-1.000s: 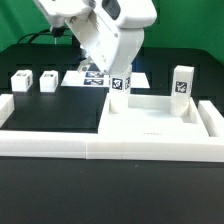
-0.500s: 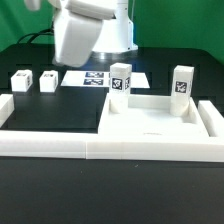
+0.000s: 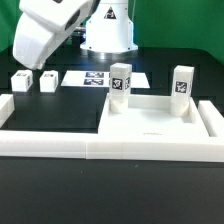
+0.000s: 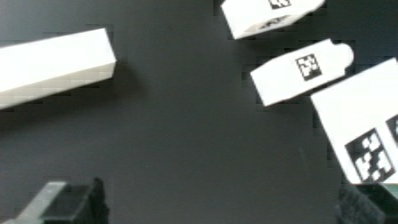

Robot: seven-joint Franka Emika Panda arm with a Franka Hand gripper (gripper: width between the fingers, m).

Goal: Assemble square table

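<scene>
We see the arm [image 3: 45, 35] hanging over the exterior view's left, above one loose leg block [image 3: 20, 82] and a second loose leg block [image 3: 48, 80] that lie side by side on the black desk [image 3: 55, 112]. In the wrist view the fingers [image 4: 71, 203] stand wide apart, with only bare desk between them. The square slab [image 3: 150, 120] lies toward the exterior view's right, inside the low border wall [image 3: 100, 148]. An upright leg [image 3: 121, 80] and another upright leg [image 3: 181, 82] stand at its far corners. The marker board [image 3: 98, 77] lies flat beyond the slab
</scene>
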